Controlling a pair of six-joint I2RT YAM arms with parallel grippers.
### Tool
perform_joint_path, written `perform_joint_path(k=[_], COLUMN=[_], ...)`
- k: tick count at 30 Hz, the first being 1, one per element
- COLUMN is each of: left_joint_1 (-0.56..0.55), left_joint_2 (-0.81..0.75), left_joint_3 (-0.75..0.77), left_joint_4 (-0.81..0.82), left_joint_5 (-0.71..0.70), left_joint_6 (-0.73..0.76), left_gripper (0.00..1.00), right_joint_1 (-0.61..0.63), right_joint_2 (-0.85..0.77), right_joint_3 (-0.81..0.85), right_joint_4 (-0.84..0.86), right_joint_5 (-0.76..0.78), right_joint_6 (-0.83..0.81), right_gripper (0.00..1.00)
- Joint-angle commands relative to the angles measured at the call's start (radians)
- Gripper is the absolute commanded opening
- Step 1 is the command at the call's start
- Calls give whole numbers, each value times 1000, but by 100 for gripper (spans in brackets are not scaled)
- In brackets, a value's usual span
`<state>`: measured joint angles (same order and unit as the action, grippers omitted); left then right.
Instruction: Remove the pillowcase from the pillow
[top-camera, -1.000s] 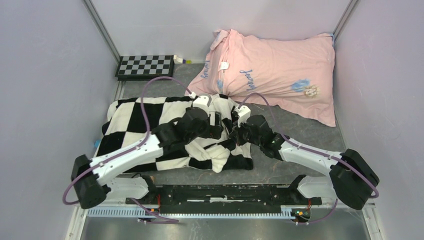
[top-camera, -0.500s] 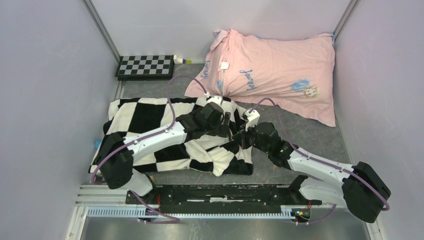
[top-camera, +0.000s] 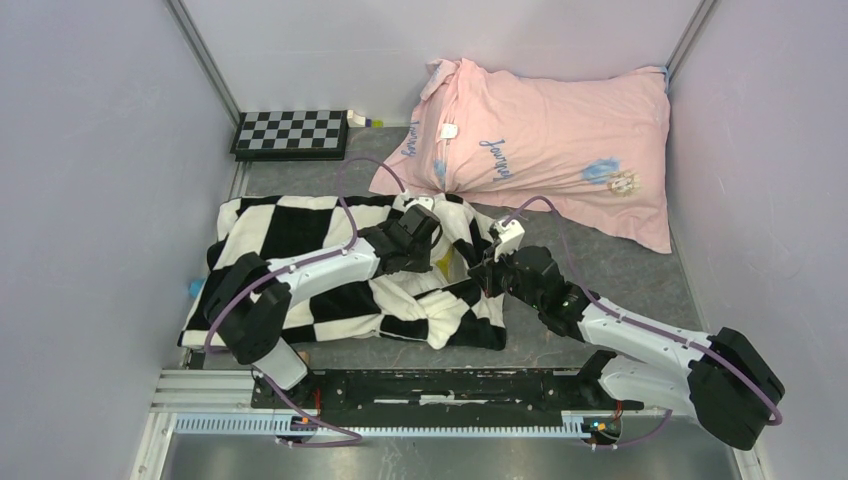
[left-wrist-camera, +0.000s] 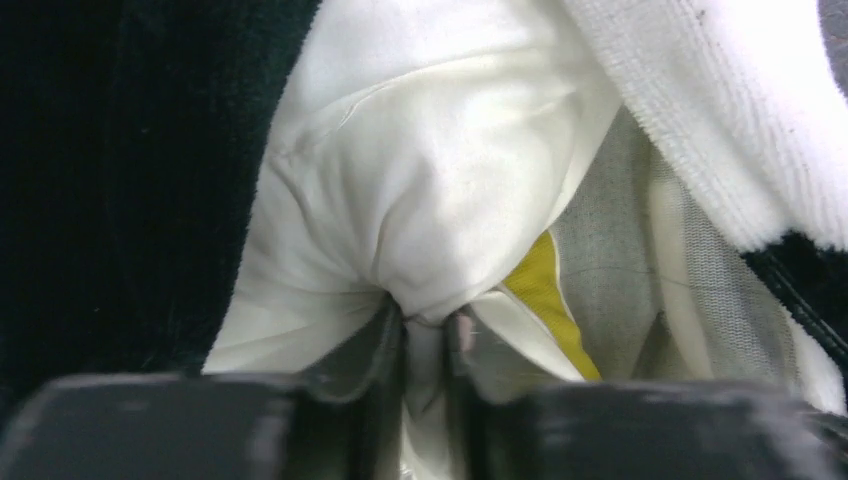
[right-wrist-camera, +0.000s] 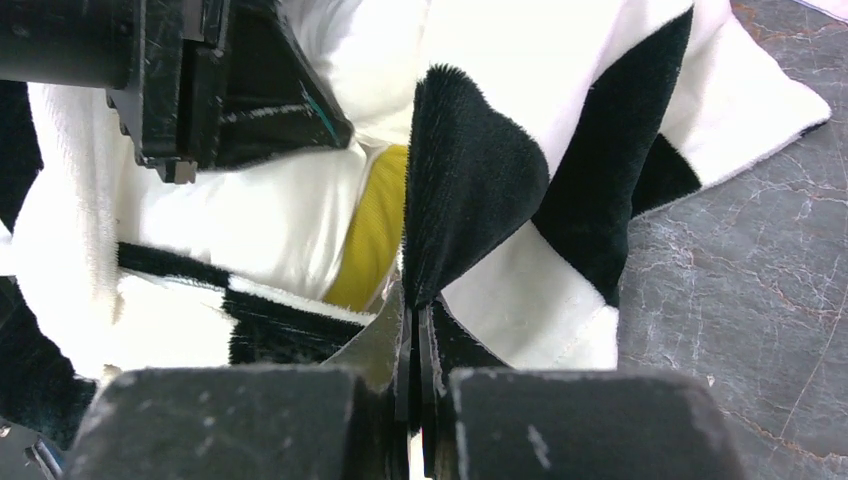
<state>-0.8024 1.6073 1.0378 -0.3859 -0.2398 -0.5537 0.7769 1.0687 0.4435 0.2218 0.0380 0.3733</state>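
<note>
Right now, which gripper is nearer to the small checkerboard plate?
Left. The left gripper, pinching the pillow, lies right of the checkerboard plate and closer to the bases; the right gripper, shut on the pillowcase, sits farther right.

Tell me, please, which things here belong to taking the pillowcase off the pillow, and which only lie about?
Belong to the job:
- pillowcase, pinched by the right hand
- pillow, pinched by the left hand

Only lying about:
- pink pillow, at the back
- checkerboard plate, at the back left
</note>
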Motion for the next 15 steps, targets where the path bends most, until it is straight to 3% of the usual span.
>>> perform_joint_path(k=[1,4,10,15], left_joint_1=[17,18,110,163], left_joint_2=[-50,-100,-202,-191], left_joint_3=[-53,-54,18,73], left_joint_4=[-4,14,71,116], left_joint_5=[-58,-43,17,-15], left_joint_6=[7,13,13,-18], left_gripper=[6,2,2,2], right_joint_1=[-1,-2,2,88], right_joint_2=[9,37,127,129], right_joint_3=[-13,1,53,85], right_joint_4=[-32,-34,-24,-28], right_joint_5=[26,-35,-383,-406], right_joint_6=[-21,-42,-23,-28], right_gripper=[0,0,0,8])
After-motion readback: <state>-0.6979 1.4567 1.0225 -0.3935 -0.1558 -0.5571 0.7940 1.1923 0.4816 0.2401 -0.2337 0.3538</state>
